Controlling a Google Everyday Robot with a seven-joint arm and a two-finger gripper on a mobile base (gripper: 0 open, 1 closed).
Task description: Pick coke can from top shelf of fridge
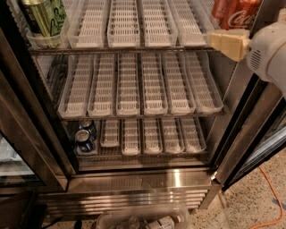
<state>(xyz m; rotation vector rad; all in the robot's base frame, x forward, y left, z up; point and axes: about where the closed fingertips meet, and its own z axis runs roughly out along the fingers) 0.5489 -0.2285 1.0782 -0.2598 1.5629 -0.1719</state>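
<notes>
The red coke can (234, 13) stands at the far right of the top shelf (125, 27), half cut off by the upper edge of the view. My gripper (225, 42), cream-tipped on a white arm, reaches in from the right. It sits just below and in front of the can, at the shelf's front right corner. The fridge (143, 179) is open, with three racks of white slotted lanes.
A green can (44, 18) stands at the top shelf's left end. Dark-blue cans (85, 134) sit at the bottom rack's left. The dark door frame (31, 112) is on the left and the door (250, 134) on the right. A clear bin with bottles (143, 221) and an orange cable (272, 197) lie on the floor.
</notes>
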